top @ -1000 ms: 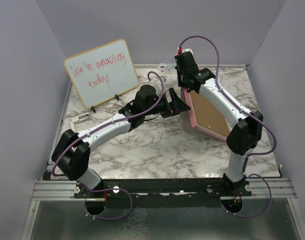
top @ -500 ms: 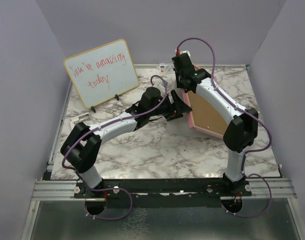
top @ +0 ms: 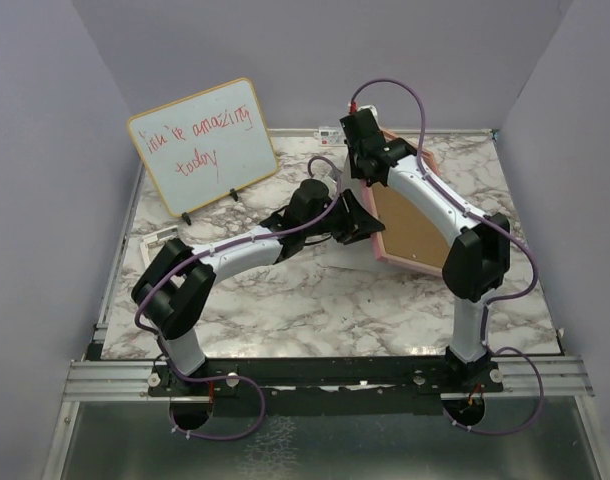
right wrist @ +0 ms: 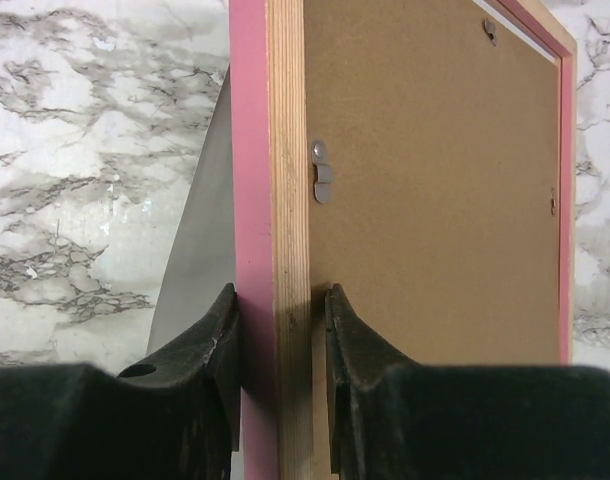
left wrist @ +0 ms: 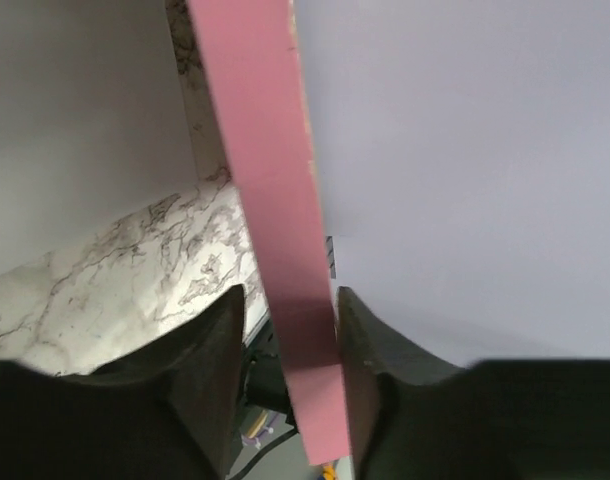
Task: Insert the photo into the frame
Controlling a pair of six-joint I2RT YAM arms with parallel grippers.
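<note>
While tilted, frame [top: 410, 235] runs near-far, brown back facing right

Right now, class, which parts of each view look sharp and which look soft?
Top external view: evenly lit, sharp throughout. Left wrist view: the left end effector is a dark blur, the pink-edged wooden picture frame crisper. Right wrist view: the right end effector is soft, the brown backing board and its metal clip sharp.
</note>
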